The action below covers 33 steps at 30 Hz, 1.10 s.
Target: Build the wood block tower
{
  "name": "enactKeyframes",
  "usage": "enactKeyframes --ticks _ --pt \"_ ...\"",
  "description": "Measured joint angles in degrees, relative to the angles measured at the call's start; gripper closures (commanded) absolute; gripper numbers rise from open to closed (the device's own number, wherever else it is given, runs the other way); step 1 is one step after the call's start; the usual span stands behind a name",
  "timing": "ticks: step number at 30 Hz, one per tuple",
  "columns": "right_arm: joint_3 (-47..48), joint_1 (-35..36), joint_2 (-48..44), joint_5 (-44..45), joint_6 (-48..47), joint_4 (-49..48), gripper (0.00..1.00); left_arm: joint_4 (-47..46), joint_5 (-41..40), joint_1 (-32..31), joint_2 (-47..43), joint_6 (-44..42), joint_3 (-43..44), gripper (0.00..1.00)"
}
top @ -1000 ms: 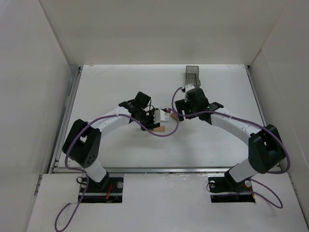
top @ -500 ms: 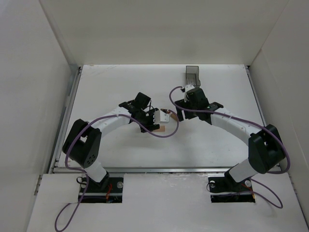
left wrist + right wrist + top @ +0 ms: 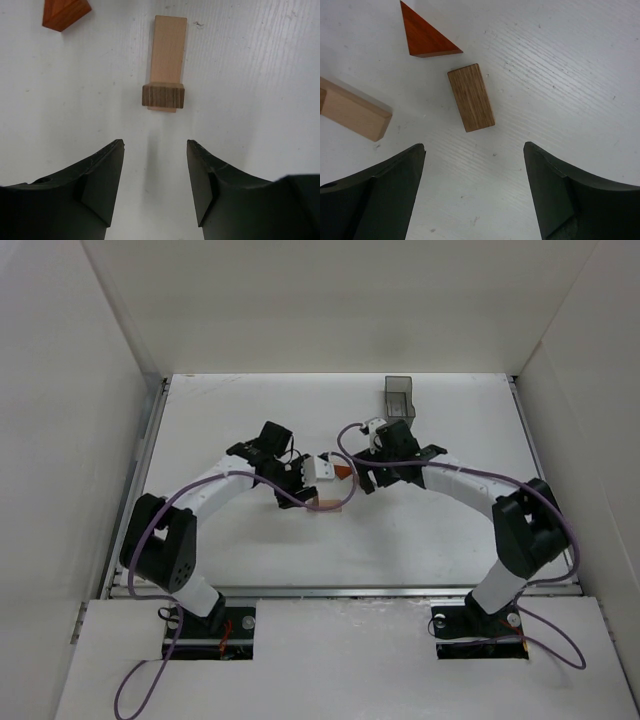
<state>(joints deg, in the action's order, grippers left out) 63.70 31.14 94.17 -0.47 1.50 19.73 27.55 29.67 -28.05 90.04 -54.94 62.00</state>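
Your left gripper point(image 3: 155, 170) and right gripper point(image 3: 475, 185) both gape, empty. The blocks point(image 3: 343, 472) sit loose in the middle of the table point(image 3: 450, 540). Nudge the pale block point(image 3: 170, 45) and the dark piece point(image 3: 163, 95) at its near end may slide off.

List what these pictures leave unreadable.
- Top view: tiny wooden blocks too small to count.
- Left wrist view: orange triangular wooden block cut off by the top edge.
- Right wrist view: long pale tan wooden block cut off by the left edge.
- Top view: translucent dark grey plastic bin too small to see inside.
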Motion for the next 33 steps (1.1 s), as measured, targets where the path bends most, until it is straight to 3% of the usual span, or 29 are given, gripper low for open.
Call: enactKeyframes --ticks 12,18,23,24,27,30,33 --pt "3.85 0.00 10.03 0.94 -1.92 2.62 0.18 5.42 4.83 6.80 -8.96 0.00 0.33 0.50" --pt "6.36 0.00 13.05 1.53 -2.21 2.78 0.28 5.90 5.88 8.35 -10.40 0.22 0.07 0.50" --pt "6.67 0.00 13.88 1.57 -2.78 2.80 0.56 6.47 6.14 8.66 -10.62 0.39 -0.70 0.50" --pt "6.78 0.00 13.97 1.60 -2.95 2.73 0.69 6.47 6.16 8.66 -10.69 0.42 -0.70 0.50" --pt "6.88 0.00 13.99 1.60 -2.97 2.73 0.88 6.47 6.12 8.68 -10.95 0.42 -0.74 0.50" --pt "6.82 0.00 13.90 1.62 -3.45 2.64 1.00 6.56 6.14 8.68 -11.06 0.42 -0.74 0.50" --pt "6.14 0.00 12.87 1.49 -3.85 2.43 1.00 6.91 6.12 8.68 -11.06 0.15 -0.74 0.50"
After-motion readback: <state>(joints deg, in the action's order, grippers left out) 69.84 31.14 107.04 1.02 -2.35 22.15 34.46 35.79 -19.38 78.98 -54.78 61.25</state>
